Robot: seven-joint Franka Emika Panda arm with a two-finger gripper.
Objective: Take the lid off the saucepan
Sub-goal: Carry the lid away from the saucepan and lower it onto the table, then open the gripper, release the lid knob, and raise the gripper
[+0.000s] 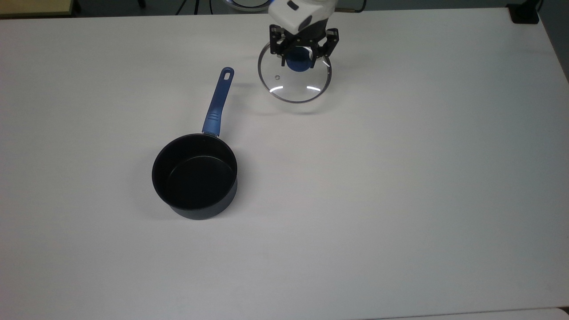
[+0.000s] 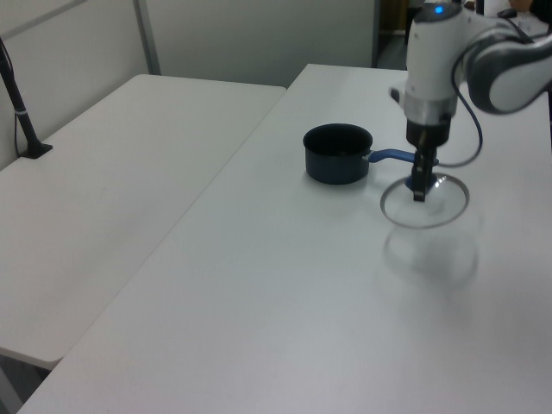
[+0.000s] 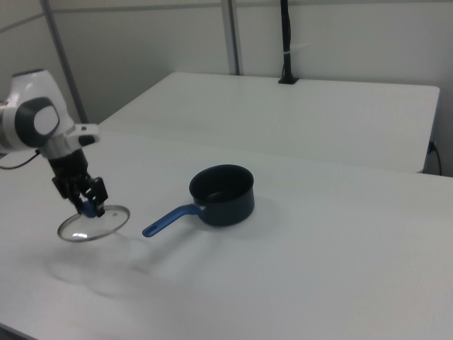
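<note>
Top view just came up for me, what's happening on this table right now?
The Franka arm's claw is shut on the blue knob of the round clear glass lid with the thin metal rim, holding it above the white table, its shadow apart beneath it in the right view. The small dark navy-black saucepan stands uncovered, apart from the lid, its long blue handle pointing toward the top view's upper edge. The lid is off but not yet set down.

White arm [image 2: 435, 60] with grey joints, black end effector [image 1: 304, 52].
</note>
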